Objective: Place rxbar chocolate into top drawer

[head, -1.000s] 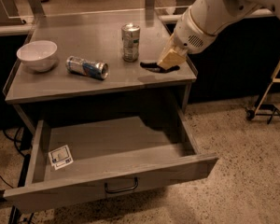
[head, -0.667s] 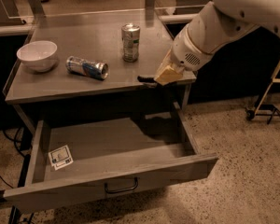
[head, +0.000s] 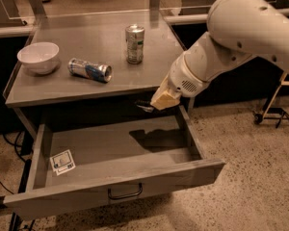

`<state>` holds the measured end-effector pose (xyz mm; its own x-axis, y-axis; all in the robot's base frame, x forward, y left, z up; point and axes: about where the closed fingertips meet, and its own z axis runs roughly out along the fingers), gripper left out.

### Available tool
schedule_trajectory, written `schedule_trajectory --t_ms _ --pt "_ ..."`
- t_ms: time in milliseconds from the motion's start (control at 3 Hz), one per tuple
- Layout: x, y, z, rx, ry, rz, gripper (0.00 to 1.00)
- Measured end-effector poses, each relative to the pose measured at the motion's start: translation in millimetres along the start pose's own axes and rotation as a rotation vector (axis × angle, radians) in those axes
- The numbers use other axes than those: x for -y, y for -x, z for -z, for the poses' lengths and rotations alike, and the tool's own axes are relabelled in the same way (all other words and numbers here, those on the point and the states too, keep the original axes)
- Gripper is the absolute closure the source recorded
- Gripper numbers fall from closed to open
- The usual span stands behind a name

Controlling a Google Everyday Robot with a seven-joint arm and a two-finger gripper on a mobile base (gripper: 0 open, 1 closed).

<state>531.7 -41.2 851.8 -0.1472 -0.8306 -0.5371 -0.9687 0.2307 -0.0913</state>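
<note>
My gripper [head: 153, 105] hangs from the white arm just below the table's front edge, above the back right part of the open top drawer [head: 135, 178]. It is shut on the rxbar chocolate [head: 143, 105], a small dark bar that sticks out to the left of the fingers. The bar hangs above the drawer floor and casts a shadow on it. The grey drawer is pulled fully out, with a dark pull handle [head: 125, 194] on its front and a white sticker [head: 62, 161] inside at the left.
On the grey table top [head: 86, 37] stand a white bowl [head: 38, 57] at the left, a can lying on its side [head: 90, 70] and an upright silver can [head: 134, 44]. A wheeled stand [head: 274, 110] is on the floor at the right.
My gripper has carried the bar off the table top, forward and down past the front edge, to a spot over the open drawer.
</note>
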Motion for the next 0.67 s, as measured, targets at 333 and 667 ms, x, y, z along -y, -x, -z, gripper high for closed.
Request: schedule_trajectory --t_ms 333,667 --pt "-9 -8 -21 -0.011 0.027 -0.014 1.0" --pt "-15 -21 -54 -0.031 0.043 -0.016 1.0"
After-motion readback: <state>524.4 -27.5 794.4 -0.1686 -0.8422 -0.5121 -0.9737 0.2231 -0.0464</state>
